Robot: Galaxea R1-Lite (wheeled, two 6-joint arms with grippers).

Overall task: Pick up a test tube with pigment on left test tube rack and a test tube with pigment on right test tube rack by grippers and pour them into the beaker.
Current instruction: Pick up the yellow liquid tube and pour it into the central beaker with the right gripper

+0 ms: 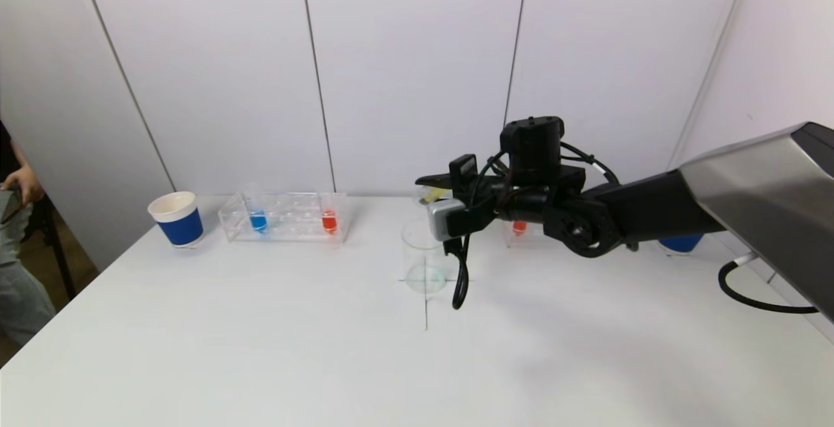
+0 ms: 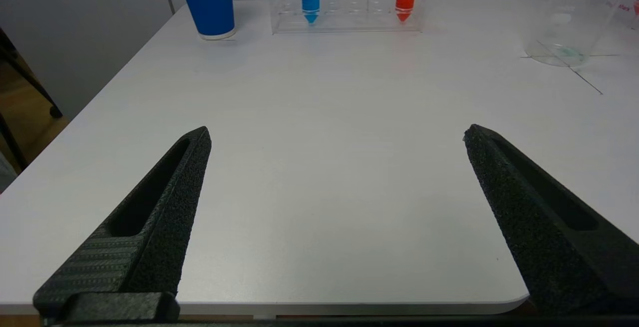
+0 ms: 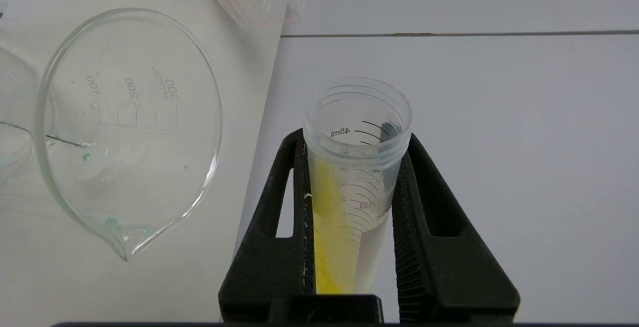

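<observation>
White worktop (image 1: pixel 260 349) with the glass beaker (image 1: pixel 425 259) standing at a drawn cross near its centre. The right gripper (image 3: pixel 352 167), held above and just behind the beaker in the head view, has its fingers (image 3: pixel 279 247) closed on an open test tube of yellow pigment (image 3: pixel 349 187); the tube is tipped over, the yellow liquid lying along its lower wall, and its mouth is over the beaker. The beaker holds only a faint greenish trace at the bottom. The left test tube rack (image 1: pixel 285 216), a clear plastic one, stands at the far left beside a blue paper cup (image 1: pixel 176 219) and carries a blue-filled tube (image 1: pixel 258 220) and a red-filled tube (image 1: pixel 329 220). The left gripper (image 2: pixel 337 135) hovers low over the near worktop edge, fingers (image 2: pixel 164 207) spread wide and holding nothing. Behind the right arm, a red-filled tube (image 1: pixel 519 225) in the right rack is partly visible.
</observation>
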